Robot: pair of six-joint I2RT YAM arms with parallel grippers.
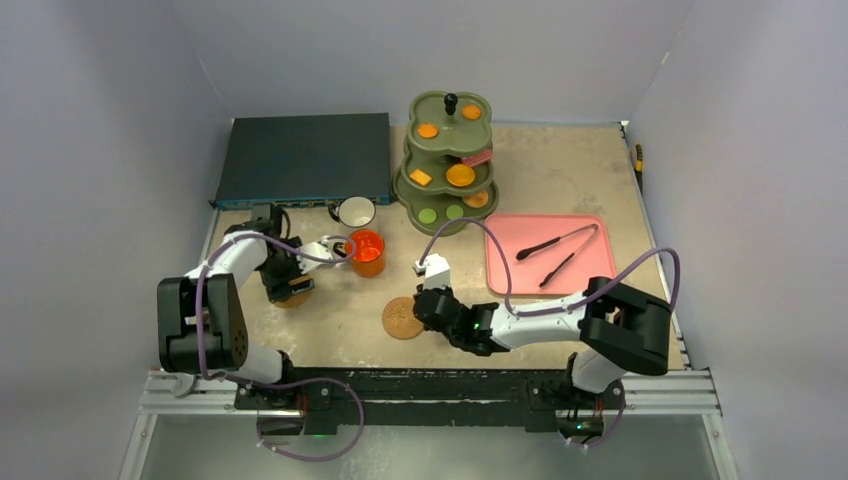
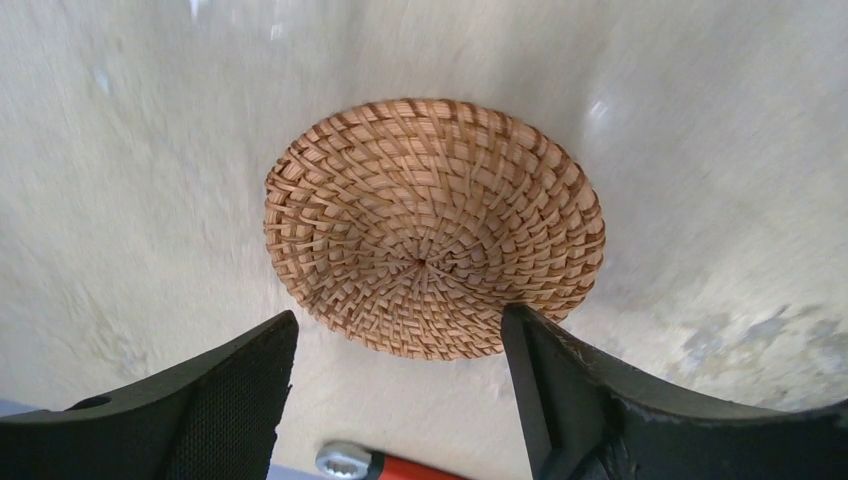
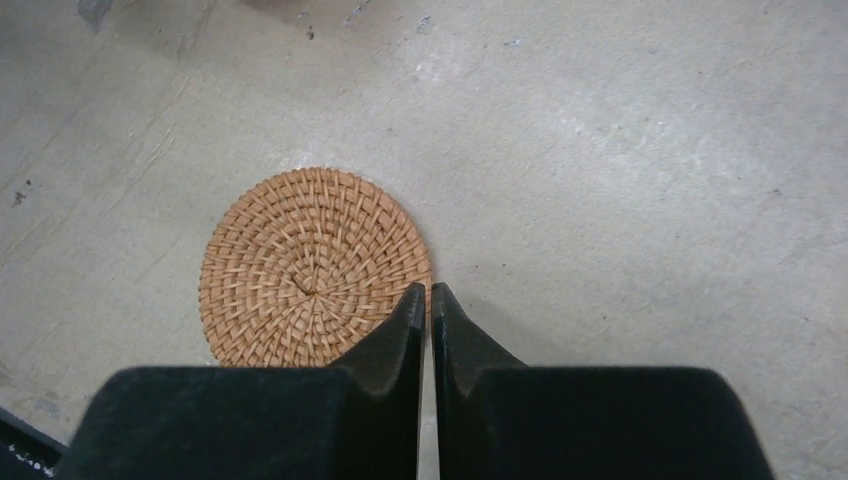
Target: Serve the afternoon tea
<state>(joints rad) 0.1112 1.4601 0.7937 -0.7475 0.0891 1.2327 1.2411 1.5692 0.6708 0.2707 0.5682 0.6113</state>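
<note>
The olive-green three-tier stand [image 1: 450, 160] stands at the back with orange biscuits [image 1: 460, 175], green biscuits [image 1: 428, 214] and a pink cake [image 1: 478, 157] on it. The white mug [image 1: 355, 211] and orange mug [image 1: 367, 252] stand left of it. My left gripper [image 1: 290, 283] is open and empty, low over a woven coaster [image 2: 432, 228], its fingers [image 2: 235, 400] either side of the near edge. My right gripper [image 3: 427, 290] is shut and empty, its tips at the right edge of the second coaster [image 3: 310, 268], which also shows in the top view [image 1: 402, 317].
A flat dark-blue box [image 1: 305, 158] lies at the back left. A pink tray [image 1: 520, 275] with one pair of black-tipped tongs [image 1: 556, 242] lies at the right. A red-handled tool with a silver end [image 2: 380, 465] lies under my left gripper.
</note>
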